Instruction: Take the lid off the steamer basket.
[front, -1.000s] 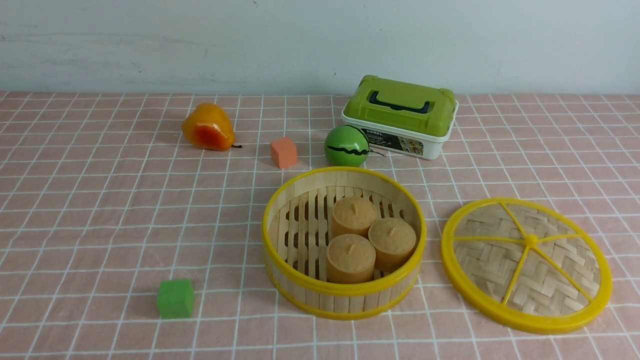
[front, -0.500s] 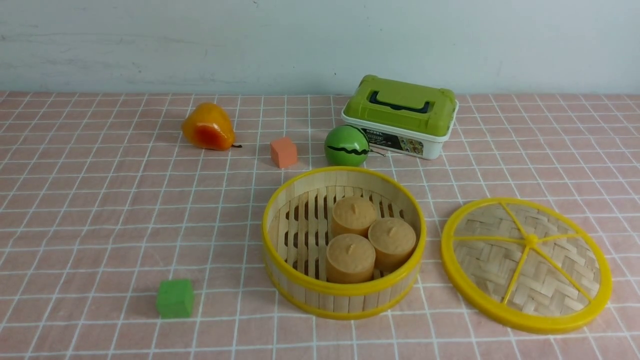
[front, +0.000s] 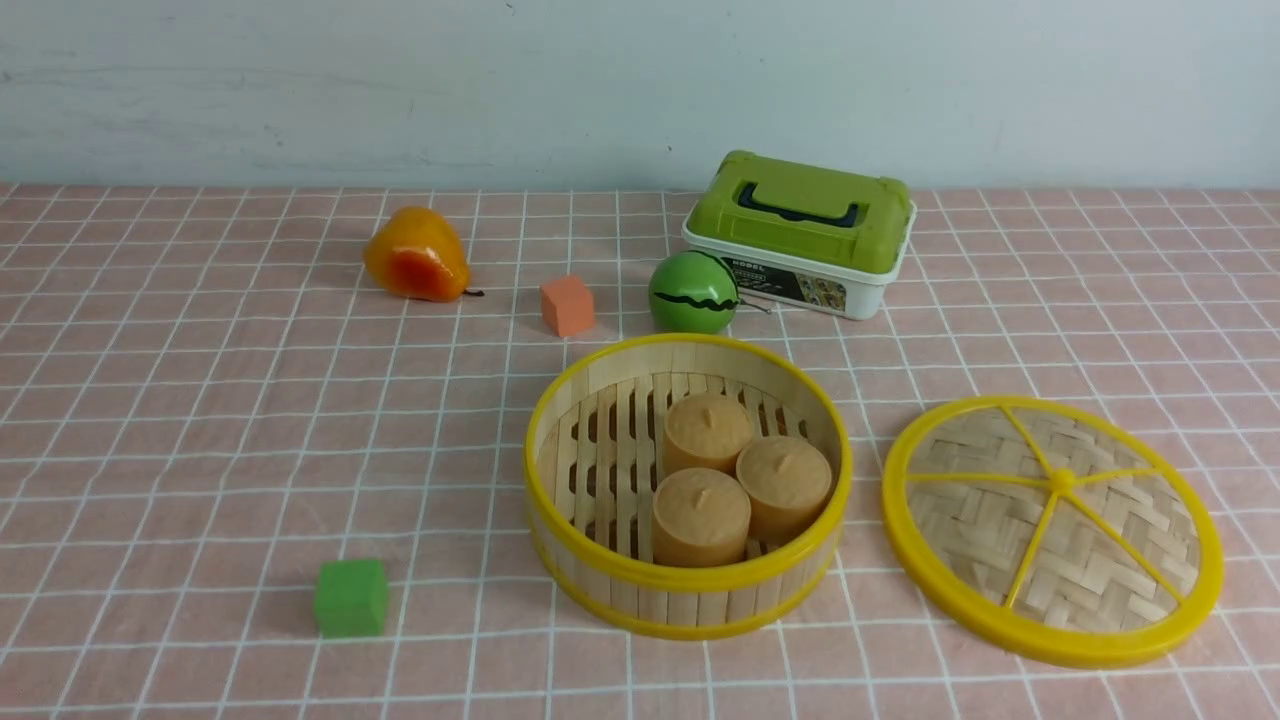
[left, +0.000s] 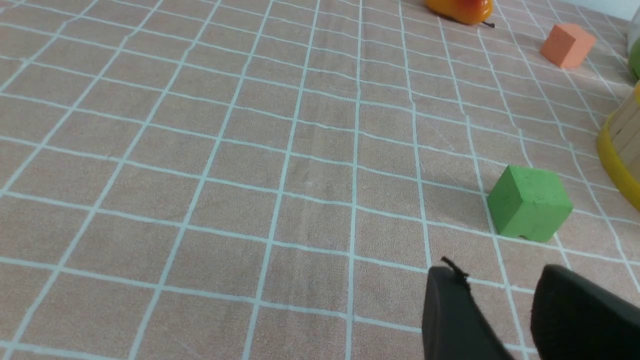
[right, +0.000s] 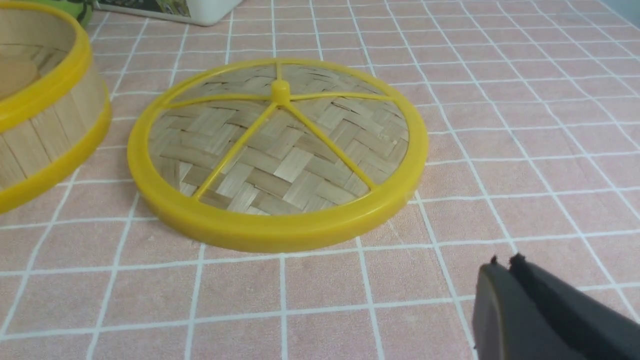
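The steamer basket (front: 688, 590) stands uncovered near the table's middle, with three tan buns (front: 745, 478) inside. Its wall also shows in the right wrist view (right: 45, 120) and the left wrist view (left: 622, 145). The lid (front: 1052, 528) lies flat on the cloth to the basket's right, apart from it; it shows large in the right wrist view (right: 280, 150). Neither arm shows in the front view. My left gripper (left: 500, 277) is open and empty, over bare cloth near a green cube. My right gripper (right: 502, 262) is shut and empty, on the near side of the lid, not touching it.
A green cube (front: 350, 596) sits front left, also in the left wrist view (left: 529, 202). An orange cube (front: 567, 304), an orange pear (front: 415, 255), a green ball (front: 692, 292) and a white box with green lid (front: 800, 232) stand behind the basket.
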